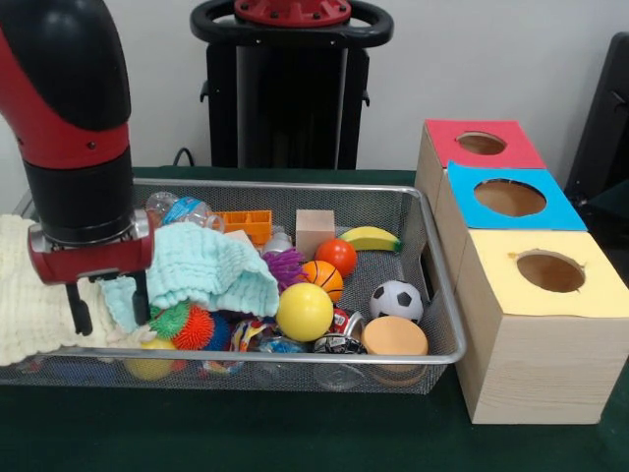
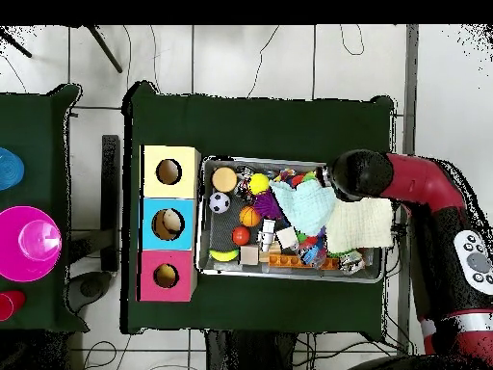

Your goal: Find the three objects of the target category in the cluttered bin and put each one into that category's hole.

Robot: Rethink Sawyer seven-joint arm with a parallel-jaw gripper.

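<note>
The end effector (image 1: 108,295) hangs in the wire bin's (image 1: 432,285) left end beside a mint cloth (image 1: 211,267), fingers parted, empty. Bin holds clutter — many balls, a banana (image 1: 370,238). Three holed boxes — red (image 1: 482,145), blue (image 1: 509,198), yellow (image 1: 550,271) — stand beside it.

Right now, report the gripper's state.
Gripper: open, fingers down in the bin beside the mint cloth, holding nothing.

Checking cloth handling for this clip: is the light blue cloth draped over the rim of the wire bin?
No. The light blue cloth lies inside the wire bin on the toys; the cream cloth hangs over the rim.
</note>
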